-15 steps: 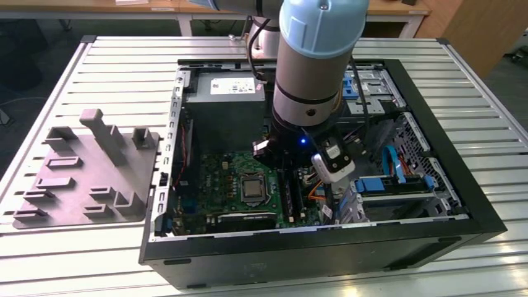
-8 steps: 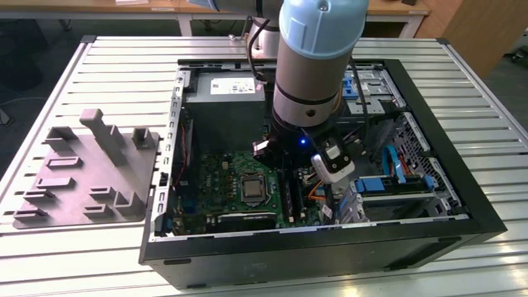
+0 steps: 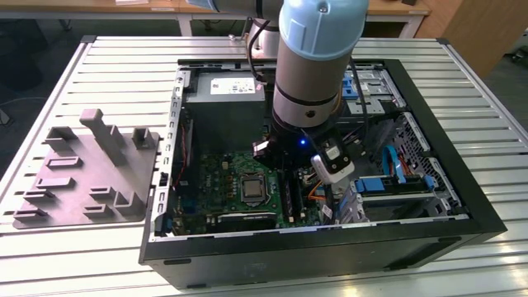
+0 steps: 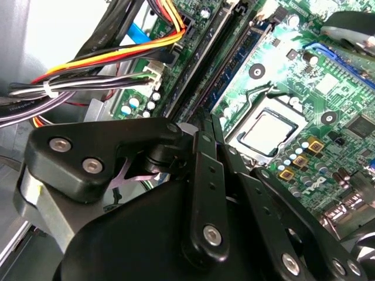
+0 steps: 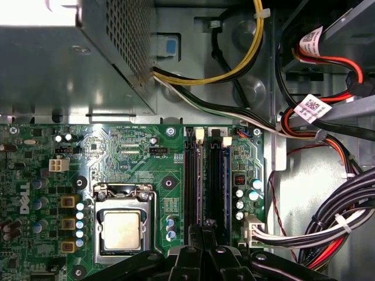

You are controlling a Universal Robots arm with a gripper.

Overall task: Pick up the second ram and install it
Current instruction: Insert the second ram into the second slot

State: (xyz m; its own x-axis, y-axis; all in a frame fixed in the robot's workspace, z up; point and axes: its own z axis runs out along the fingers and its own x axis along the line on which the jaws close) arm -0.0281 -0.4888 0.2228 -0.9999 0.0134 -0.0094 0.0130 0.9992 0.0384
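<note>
Exterior view: arm (image 3: 318,74) reaches down into the open case (image 3: 486,216) on the slatted surface (image 3: 123,68). The wrist is over the board's slot area. A grey fixture plate (image 3: 83,179) sits on the surface, well apart from the hand and outside the case.

In both wrist views the hand (image 4: 209,120) (image 5: 206,225) has its fingers drawn right together. No gap shows between the tips and nothing is visibly gripped between them. The tips sit low over the middle of the long memory slots on the motherboard (image 5: 135,146).

The ram (image 5: 225,175) (image 4: 237,61) is the blue-green stick standing on edge in a slot. It runs both ways from the fingertips, just beside the line of the tips. Can't tell if the tips touch it, or if it's fully latched. The neighbouring slot (image 5: 193,175) lies parallel, on the CPU side of the ram.

The CPU (image 5: 122,230) sits in its socket, near the hand to one side of the slots. Cable bundles (image 5: 328,228) run on the other side, with red, yellow and black leads close by the hand's knuckle in the second wrist view. The PSU (image 5: 58,64) is beyond the far end of the slots, well clear of the hand.
</note>
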